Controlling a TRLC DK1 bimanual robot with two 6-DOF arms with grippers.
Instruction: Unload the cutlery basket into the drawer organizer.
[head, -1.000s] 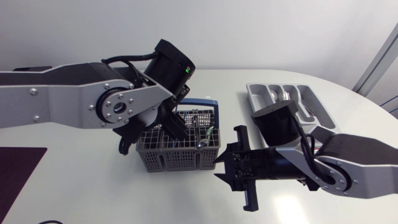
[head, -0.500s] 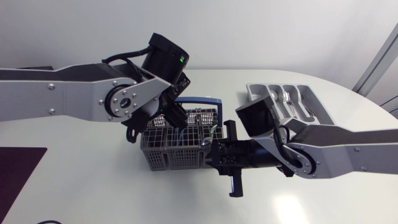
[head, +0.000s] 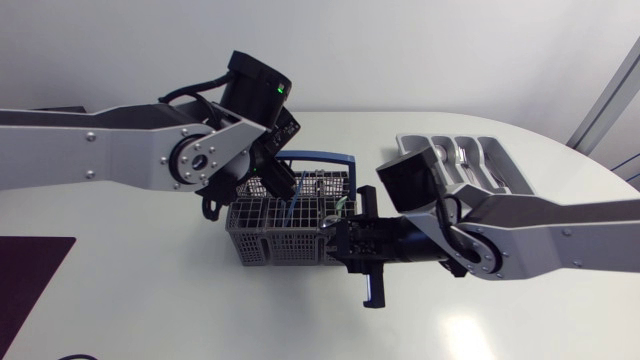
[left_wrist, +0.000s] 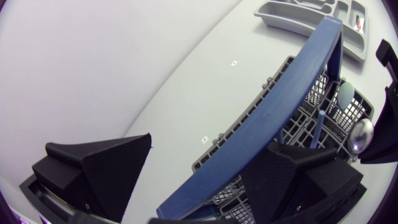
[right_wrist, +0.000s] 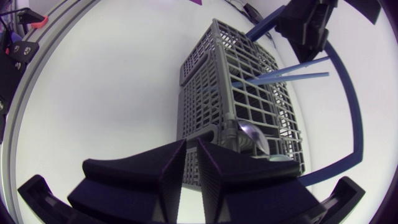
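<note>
Shows the grey mesh cutlery basket (head: 285, 240) standing upright on the white desk (head: 150, 300), its blue handle (head: 318, 157) raised in an arch above the compartments. Carries inside the basket a pair of thin blue utensil stems (right_wrist: 283, 74), a metal spoon (left_wrist: 360, 134) bowl-up at the basket's corner nearest the right arm, and a pale green spoon-like piece (left_wrist: 344, 93) just behind that spoon. Places the grey drawer organizer (head: 465, 165) behind and to the right of the basket, well apart from it, with some silver cutlery (head: 460, 152) already lying in its slots. Has the left arm (head: 100, 160) in over the basket's left rear side, with the left gripper (left_wrist: 208, 146) above the basket's rim, fingers spread wide and the blue handle running between them, close against one finger; cannot tell whether that finger touches it. Has the right arm (head: 560, 235) low over the desk on the basket's right, with the right gripper (right_wrist: 192, 144) pointing at the basket's right wall, fingers pressed together save for a thin slit, tips near the basket's upper edge, just beside the metal spoon.
</note>
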